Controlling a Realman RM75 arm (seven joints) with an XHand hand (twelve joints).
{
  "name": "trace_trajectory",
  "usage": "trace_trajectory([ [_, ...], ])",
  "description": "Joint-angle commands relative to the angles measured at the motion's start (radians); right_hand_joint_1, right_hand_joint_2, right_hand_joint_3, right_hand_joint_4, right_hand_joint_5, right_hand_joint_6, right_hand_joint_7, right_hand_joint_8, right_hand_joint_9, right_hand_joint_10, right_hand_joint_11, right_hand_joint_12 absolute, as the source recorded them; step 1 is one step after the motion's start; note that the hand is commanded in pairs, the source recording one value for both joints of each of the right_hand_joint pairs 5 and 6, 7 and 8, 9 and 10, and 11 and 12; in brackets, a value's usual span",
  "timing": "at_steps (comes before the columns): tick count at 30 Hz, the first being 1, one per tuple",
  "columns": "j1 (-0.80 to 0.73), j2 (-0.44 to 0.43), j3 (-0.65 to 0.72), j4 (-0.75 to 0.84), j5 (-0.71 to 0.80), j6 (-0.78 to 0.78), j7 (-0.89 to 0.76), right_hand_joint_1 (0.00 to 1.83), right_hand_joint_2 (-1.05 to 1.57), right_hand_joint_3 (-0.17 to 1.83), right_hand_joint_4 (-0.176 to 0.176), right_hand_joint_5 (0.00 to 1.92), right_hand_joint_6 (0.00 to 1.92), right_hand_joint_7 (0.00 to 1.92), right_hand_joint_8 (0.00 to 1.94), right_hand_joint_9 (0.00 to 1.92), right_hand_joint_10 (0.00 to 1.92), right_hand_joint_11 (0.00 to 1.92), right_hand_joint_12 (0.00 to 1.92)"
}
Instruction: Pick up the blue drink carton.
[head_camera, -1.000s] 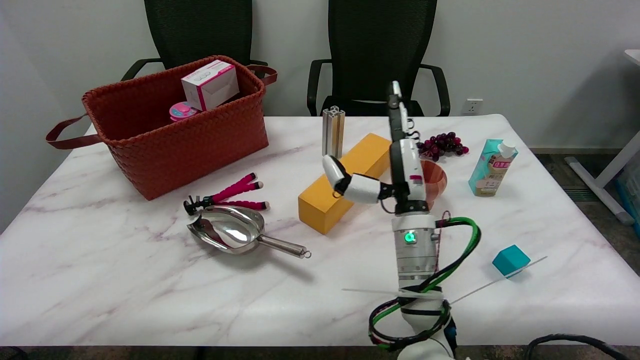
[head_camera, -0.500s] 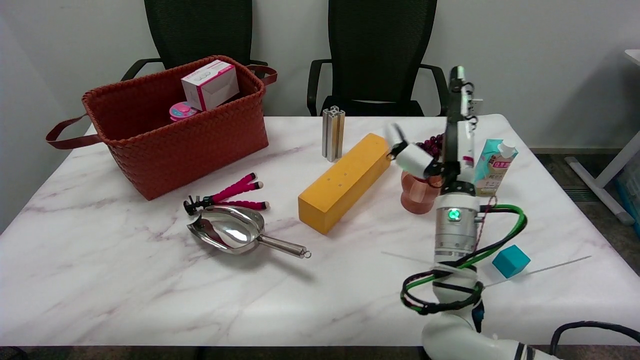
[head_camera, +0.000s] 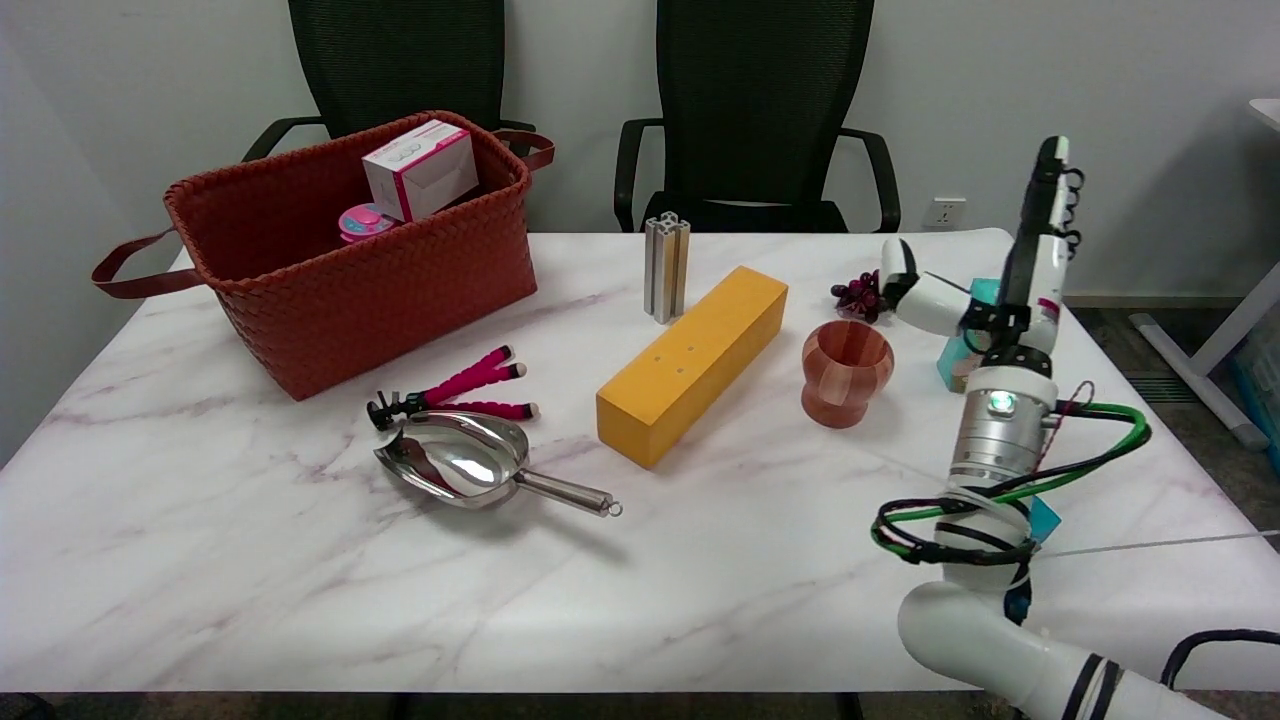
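I am hovering my right hand (head_camera: 1000, 290) over the right end of the table (head_camera: 300, 590), past the wooden cup (head_camera: 846, 371) and the dark grapes (head_camera: 858, 294) on my left. My thumb (head_camera: 922, 296) is sticking out leftward while my other fingers (head_camera: 1047, 200) are pointing straight up, so the hand is spread wide and gripping nothing. The blue drink carton (head_camera: 958, 352) is standing on the table right behind my palm, mostly hidden; I cannot tell whether I am touching it. By my reckoning the approach is still under way; the closing and lifting are not yet done.
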Motion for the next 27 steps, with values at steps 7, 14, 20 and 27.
trace_trajectory([
  [7,-0.02,0.075,0.113,-0.063,0.292,0.017,-0.004,1.21,0.17,0.87,0.0,0.0,0.0,0.0,0.0,0.0,0.0,0.0,0.0],
  [14,-0.014,0.073,0.174,-0.124,0.339,-0.059,-0.004,1.23,0.24,0.76,0.0,0.0,0.0,0.0,0.0,0.0,0.0,0.0,0.0],
  [20,0.013,0.075,0.205,-0.19,0.364,-0.169,-0.002,1.21,0.25,0.78,0.0,0.0,0.0,0.0,0.0,0.0,0.0,0.0,0.0],
  [27,0.09,0.086,0.186,-0.279,0.413,-0.239,0.005,1.19,0.27,0.75,0.0,0.0,0.0,0.0,0.0,0.0,0.0,0.0,0.0],
])
